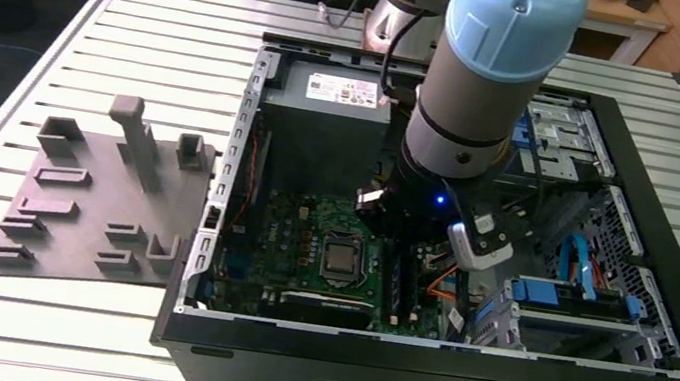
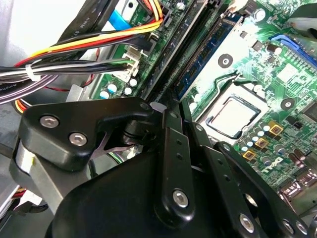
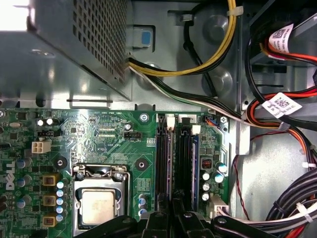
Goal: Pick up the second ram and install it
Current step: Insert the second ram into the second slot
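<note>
- While the gripper point(image 3: 171, 218) hung over the motherboard's point(image 3: 114, 144) memory slots, its fingers were shut.
- The second ram point(image 2: 208, 52) stood in its slot beside the processor point(image 3: 97, 206).
- Judgement: press straight down, evenly, until seated.

White label point(image 1: 346, 91) on the power supply point(image 1: 324, 112), exterior view: print too small to read.
Two white barcode tags point(image 3: 281, 105) on the cables point(image 3: 277, 121), first wrist view: codes not legible.
White lettering point(image 3: 9, 181) on the green motherboard point(image 3: 106, 144) edge; small silkscreen rows unreadable.
</note>
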Motion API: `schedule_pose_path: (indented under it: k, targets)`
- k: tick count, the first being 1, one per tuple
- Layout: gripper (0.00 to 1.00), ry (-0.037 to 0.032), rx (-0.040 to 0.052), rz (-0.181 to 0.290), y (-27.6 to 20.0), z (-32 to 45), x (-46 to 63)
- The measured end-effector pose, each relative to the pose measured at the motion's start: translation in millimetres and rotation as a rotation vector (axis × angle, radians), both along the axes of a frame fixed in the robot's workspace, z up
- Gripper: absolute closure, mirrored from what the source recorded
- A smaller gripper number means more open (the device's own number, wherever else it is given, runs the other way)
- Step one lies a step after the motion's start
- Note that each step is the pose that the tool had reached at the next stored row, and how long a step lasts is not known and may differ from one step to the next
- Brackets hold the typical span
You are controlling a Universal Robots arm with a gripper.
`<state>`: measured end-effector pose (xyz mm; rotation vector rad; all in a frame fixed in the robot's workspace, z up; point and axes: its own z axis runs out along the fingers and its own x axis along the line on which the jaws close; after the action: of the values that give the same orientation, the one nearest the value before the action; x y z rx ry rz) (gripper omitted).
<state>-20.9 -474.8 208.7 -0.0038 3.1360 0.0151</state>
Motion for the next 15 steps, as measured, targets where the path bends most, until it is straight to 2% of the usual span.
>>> schedule_pose_path:
  k: [7,8,11,15]
  targets:
    - [0.88,0.0,0.0001,0.0,0.1,-0.3,0.0]
    - [0.81,0.0,0.0001,0.0,0.1,-0.3,0.0]
    - [0.81,0.0001,-0.0002,0.0,0.0,0.4,0.0]
    - [0.81,-0.0001,0.0001,0.0,0.0,15.9,0.0]
